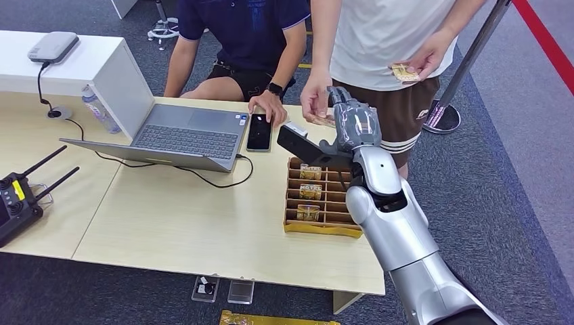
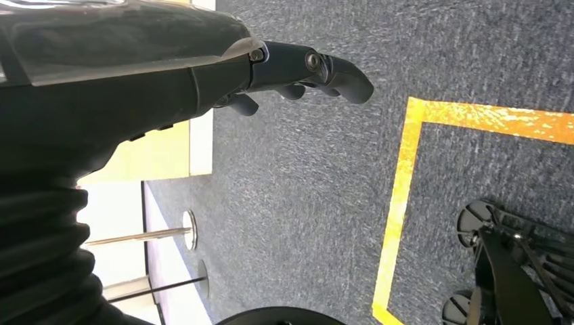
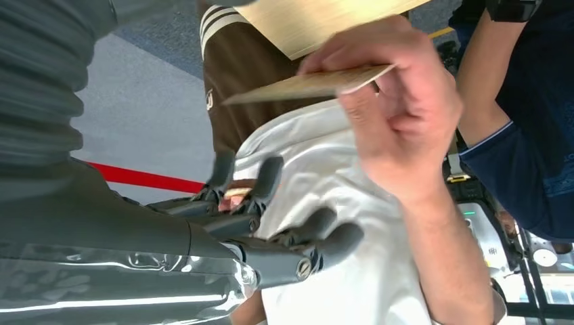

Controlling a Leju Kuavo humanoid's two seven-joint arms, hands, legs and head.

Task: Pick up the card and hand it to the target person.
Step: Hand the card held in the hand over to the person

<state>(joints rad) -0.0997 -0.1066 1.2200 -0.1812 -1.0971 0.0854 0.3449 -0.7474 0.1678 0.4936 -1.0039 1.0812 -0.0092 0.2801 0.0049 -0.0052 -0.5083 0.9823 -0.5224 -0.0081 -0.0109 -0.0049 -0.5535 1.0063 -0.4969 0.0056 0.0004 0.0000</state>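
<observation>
Card pinched by person's hand, just beyond right hand, whose fingers are spread and empty; handover looks done.

Tan card, red floor stripe

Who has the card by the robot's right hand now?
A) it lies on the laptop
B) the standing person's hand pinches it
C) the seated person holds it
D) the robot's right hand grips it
B: in the right wrist view the person's hand pinches the card, while the right hand has its fingers spread, holding nothing.
</observation>
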